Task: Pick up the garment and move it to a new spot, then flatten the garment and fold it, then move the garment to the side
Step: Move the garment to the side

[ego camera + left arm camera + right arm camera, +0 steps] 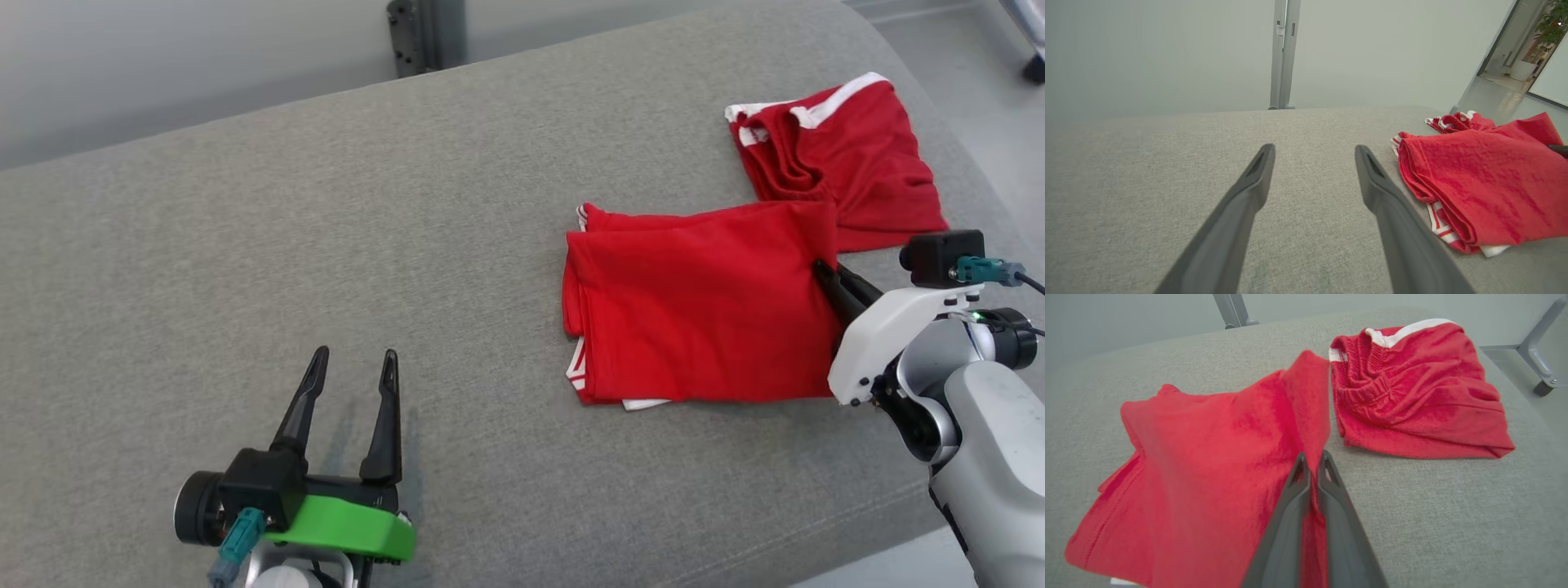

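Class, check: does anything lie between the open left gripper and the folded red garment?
Nothing visible does. Bare grey cushion separates the left gripper from the folded red garment, whose right edge the right gripper pinches. The red shorts lie beyond it, not between.

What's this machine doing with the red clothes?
The robot is tidying clothes on a grey padded surface. Its right gripper is pinched shut on the edge of a folded red garment. Its left gripper is open over bare fabric, holding nothing. A pair of red shorts with white trim lies beside the folded piece.
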Tool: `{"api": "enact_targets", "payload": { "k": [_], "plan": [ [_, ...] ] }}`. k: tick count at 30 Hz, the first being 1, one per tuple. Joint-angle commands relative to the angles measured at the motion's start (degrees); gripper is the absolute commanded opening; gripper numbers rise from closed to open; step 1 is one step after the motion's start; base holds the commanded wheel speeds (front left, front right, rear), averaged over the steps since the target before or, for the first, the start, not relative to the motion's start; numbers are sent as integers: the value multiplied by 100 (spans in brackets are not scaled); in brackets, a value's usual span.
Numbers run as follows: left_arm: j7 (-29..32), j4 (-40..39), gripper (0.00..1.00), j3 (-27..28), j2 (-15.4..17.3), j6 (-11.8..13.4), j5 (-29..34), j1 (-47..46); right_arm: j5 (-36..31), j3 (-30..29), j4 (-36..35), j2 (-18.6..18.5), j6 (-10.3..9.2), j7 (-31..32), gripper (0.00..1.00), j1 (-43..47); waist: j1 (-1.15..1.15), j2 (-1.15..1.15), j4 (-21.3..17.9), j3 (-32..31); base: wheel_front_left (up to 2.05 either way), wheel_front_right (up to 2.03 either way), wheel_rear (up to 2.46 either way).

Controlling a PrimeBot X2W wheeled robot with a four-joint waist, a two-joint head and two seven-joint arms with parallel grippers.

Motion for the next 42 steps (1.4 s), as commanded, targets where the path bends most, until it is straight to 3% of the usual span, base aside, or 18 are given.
{"api": "enact_targets", "payload": {
  "k": [1,8,22,37,42],
  "plan": [
    [18,8,100,4,77,-18,52,-135,-39,-24,-53,-2,-6,-19,0,-124,0,0,-633,408,0,0,0],
    [35,-18,100,-57,123,-30,89,-270,-78,-157,-135,21,-6,-30,0,-263,0,0,-676,570,0,0,0],
    [9,-8,100,-109,94,16,5,-366,-342,-482,-137,-3,-6,286,0,-1162,0,0,-143,571,0,0,0],
    [-7,-7,100,-154,59,27,-13,-480,-912,-1450,662,-901,-6,843,0,-1991,0,0,452,800,0,0,0],
    [-10,-32,100,-181,78,11,43,-541,-1178,-1827,964,-987,-6,856,0,-2145,0,0,613,966,0,0,0]
  ]
}}
